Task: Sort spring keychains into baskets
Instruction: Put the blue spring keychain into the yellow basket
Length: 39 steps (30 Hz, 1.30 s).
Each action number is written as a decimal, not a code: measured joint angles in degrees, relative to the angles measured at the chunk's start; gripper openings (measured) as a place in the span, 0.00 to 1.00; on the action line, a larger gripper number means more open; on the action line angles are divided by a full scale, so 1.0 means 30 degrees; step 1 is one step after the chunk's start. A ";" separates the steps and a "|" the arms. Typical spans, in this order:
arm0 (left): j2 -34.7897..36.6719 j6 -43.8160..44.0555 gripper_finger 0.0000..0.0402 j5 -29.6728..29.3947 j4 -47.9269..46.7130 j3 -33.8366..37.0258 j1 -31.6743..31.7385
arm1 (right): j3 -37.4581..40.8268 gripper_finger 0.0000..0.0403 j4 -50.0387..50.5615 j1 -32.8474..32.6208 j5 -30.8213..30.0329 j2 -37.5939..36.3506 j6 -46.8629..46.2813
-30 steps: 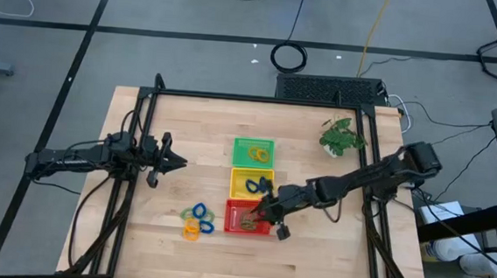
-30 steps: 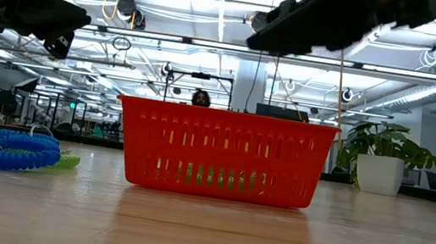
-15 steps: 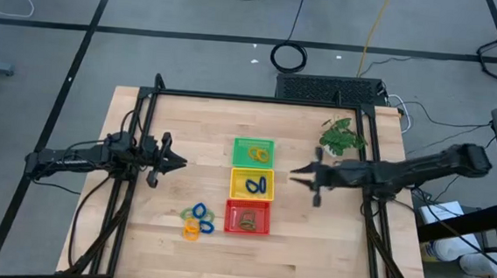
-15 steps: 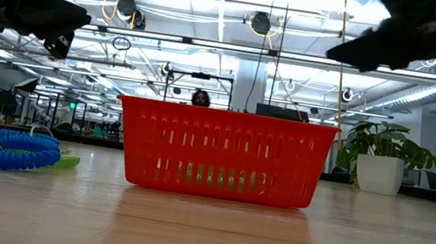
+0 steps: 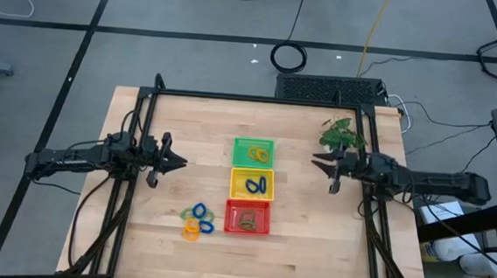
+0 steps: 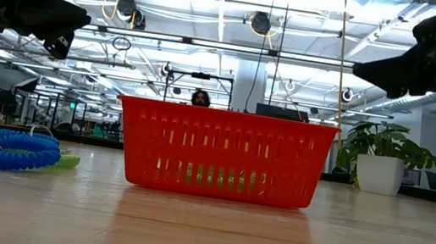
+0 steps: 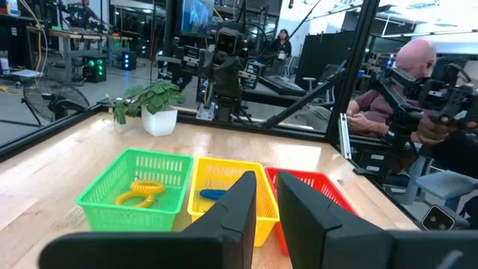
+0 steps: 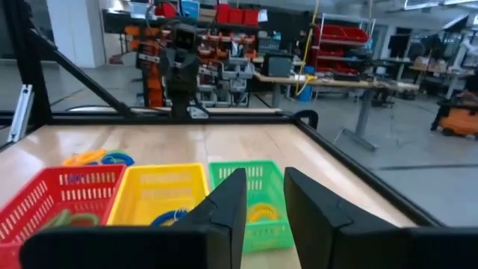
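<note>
Three baskets stand in a column mid-table: green (image 5: pixel 254 152) farthest, yellow (image 5: pixel 251 184), then red (image 5: pixel 249 218) nearest. The green one holds two orange-yellow spring keychains (image 5: pixel 260 155), the yellow one two blue keychains (image 5: pixel 257 186), and the red one two greenish keychains (image 5: pixel 247 218). A small heap of blue, orange-yellow and green keychains (image 5: pixel 196 221) lies on the table left of the red basket. My left gripper (image 5: pixel 181 161) hovers left of the baskets with a narrow gap between its fingers. My right gripper (image 5: pixel 315 166) hovers right of them, open and empty.
A potted plant (image 5: pixel 341 135) stands at the table's far right, close behind my right arm. A black frame runs along the table's far edge and sides. A person (image 7: pixel 396 90) sits beyond the table's right side. Bare wood lies near the front edge.
My right gripper has risen from over the red basket and drawn back toward the table's right and far side, ending level beside the yellow and green baskets. The greenish keychains stay in the red basket. The left arm has kept still.
</note>
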<state>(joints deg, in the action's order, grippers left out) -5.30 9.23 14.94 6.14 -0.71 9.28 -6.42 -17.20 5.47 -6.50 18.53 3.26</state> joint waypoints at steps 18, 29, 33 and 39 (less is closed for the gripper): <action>0.0007 0.0000 0.15 0.0000 0.0014 0.0000 0.0002 | 0.1199 0.16 0.2655 0.1317 0.2870 -0.2598 -0.0143; 0.0000 0.0000 0.15 0.0000 0.0012 0.0000 0.0000 | 0.1235 0.10 0.3978 0.1313 0.4194 -0.2793 -0.1358; 0.0002 0.0000 0.15 0.0000 0.0019 0.0000 0.0005 | 0.1246 0.10 0.3962 0.1313 0.4194 -0.2793 -0.1369; 0.0004 0.0080 0.15 0.0000 0.0037 0.0000 0.0000 | 0.1254 0.10 0.3952 0.1313 0.4194 -0.2793 -0.1369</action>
<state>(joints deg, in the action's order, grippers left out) -5.29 9.48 14.94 6.25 -0.71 9.28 -2.66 -5.34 9.41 6.09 10.15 -0.84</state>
